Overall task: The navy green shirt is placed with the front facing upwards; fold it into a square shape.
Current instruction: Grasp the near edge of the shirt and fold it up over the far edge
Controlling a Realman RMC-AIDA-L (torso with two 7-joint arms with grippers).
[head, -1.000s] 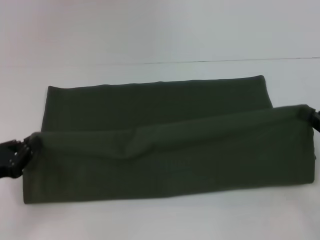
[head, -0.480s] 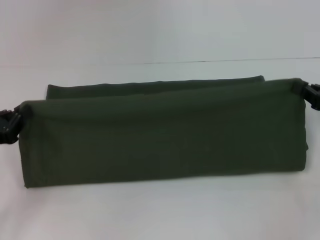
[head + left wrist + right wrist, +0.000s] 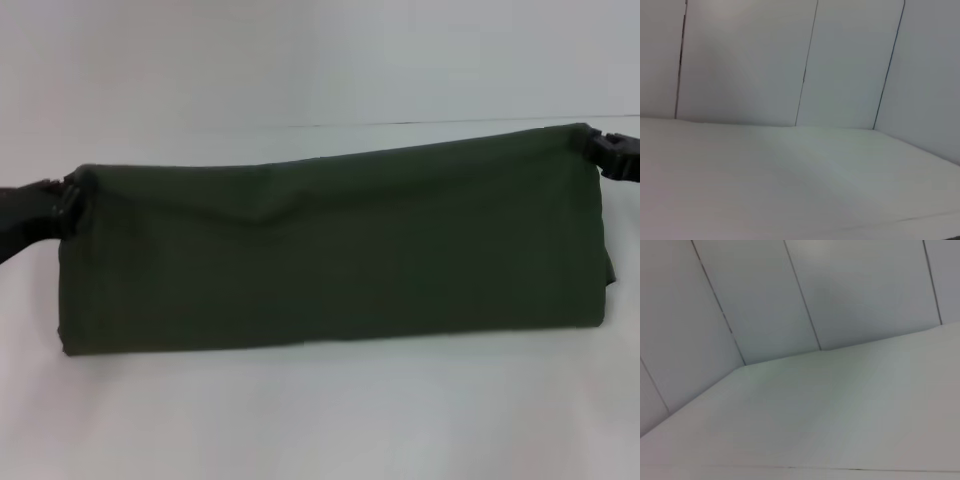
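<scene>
Lying across the middle of the white tabletop (image 3: 320, 420) as a long band: the navy green shirt (image 3: 330, 250), plain side up, no print showing. Running left to right, with its near edge resting flat and its far edge being held up at both ends. Gripping the far-left corner: the left gripper (image 3: 68, 203), jaws pinching the cloth, judging by the fabric bunching right at the black tips. Gripping the far-right corner: the right gripper (image 3: 592, 150), likewise pinching the shirt, sitting a little farther away than its partner. Showing only bare tabletop and wall panels in both wrist views, so no closer check possible.

Sagging slightly between the two holds, with a shallow dip left of centre: soft, limp, light cotton, offering no stiffness of its own. Probably draping and creasing wherever tension drops, and sliding easily over the smooth surface. Best taken at corners or along a doubled edge, catching every layer together, since a thin single layer may slip free. Keeping both ends taut and level likely mattering for a straight fold line.
</scene>
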